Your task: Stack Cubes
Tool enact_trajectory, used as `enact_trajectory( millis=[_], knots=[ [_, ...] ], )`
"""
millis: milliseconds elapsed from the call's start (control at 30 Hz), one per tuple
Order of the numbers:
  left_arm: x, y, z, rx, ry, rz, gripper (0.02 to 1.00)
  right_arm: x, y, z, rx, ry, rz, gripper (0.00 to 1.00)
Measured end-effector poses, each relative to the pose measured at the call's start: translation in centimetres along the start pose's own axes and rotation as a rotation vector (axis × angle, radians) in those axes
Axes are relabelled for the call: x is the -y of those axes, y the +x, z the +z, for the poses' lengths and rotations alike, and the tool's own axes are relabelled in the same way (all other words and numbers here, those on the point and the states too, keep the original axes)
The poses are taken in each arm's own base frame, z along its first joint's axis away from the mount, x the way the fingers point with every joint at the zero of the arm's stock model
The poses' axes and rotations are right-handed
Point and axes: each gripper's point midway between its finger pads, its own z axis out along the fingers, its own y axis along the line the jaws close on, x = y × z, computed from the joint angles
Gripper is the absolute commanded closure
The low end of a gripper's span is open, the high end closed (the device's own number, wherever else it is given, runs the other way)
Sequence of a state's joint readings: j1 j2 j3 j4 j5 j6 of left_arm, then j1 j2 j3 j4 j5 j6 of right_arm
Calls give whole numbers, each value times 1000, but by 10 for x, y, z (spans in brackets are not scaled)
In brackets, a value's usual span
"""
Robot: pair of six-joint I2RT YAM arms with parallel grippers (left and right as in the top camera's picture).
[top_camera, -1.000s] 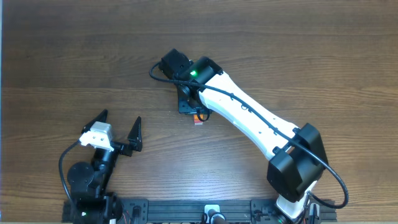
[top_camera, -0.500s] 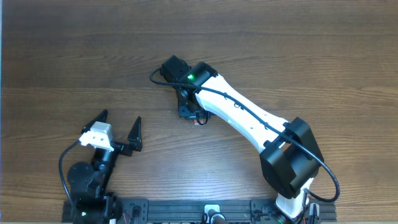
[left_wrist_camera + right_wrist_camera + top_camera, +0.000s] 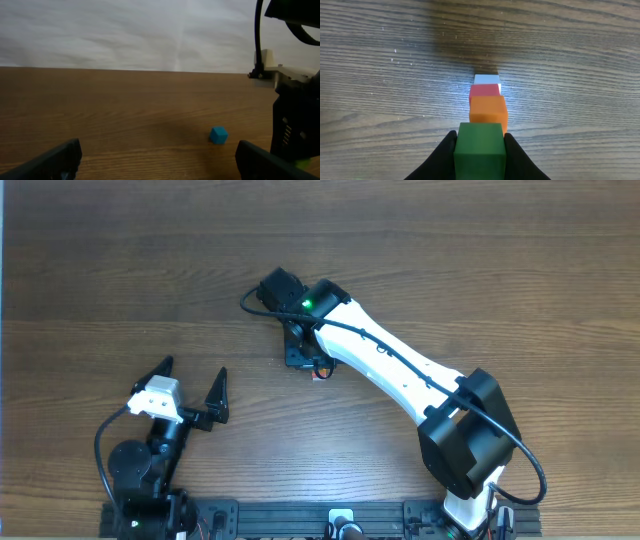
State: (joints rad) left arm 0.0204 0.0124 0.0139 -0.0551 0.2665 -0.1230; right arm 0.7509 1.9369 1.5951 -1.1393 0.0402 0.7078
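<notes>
top view, l to r: left gripper (image 3: pixel 193 366) sits low-left near its base, fingers spread wide w/ nothing between them, over the wood table (image 3: pixel 100 260). the right arm (image 3: pixel 400 370) slants from bottom right up to the middle, w/ a green light (image 3: pixel 312 300) lit near its wrist. the arm covers most of the stack (image 3: pixel 320 373) — just a red-orange bit shows at its lower edge.

left wrist view: a lone blue cube (image 3: pixel 218 135) on the table near the right arm's dark body, not touching it; pale wall (image 3: pixel 125 30) behind.

right wrist view: right gripper (image 3: pixel 480 150) clamped on a green cube (image 3: pixel 480 137), one finger each side. under it in one column: orange cube (image 3: pixel 488 109), red cube (image 3: pixel 485 91), then a pale whitish cube (image 3: pixel 486 79) lowest, on the table. green sits right over the orange — can't tell if they touch.
</notes>
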Motion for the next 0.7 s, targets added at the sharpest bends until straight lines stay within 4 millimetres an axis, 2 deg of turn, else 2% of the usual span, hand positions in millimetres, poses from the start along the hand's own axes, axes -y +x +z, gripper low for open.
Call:
enact_trajectory(
  millis=[167, 700],
  knots=[
    [0, 0, 0, 0, 0, 0, 18, 5, 2, 6, -10, 9, 7, 989],
    [0, 0, 0, 0, 0, 0, 18, 4, 0, 6, -2, 3, 8, 991]
  ],
)
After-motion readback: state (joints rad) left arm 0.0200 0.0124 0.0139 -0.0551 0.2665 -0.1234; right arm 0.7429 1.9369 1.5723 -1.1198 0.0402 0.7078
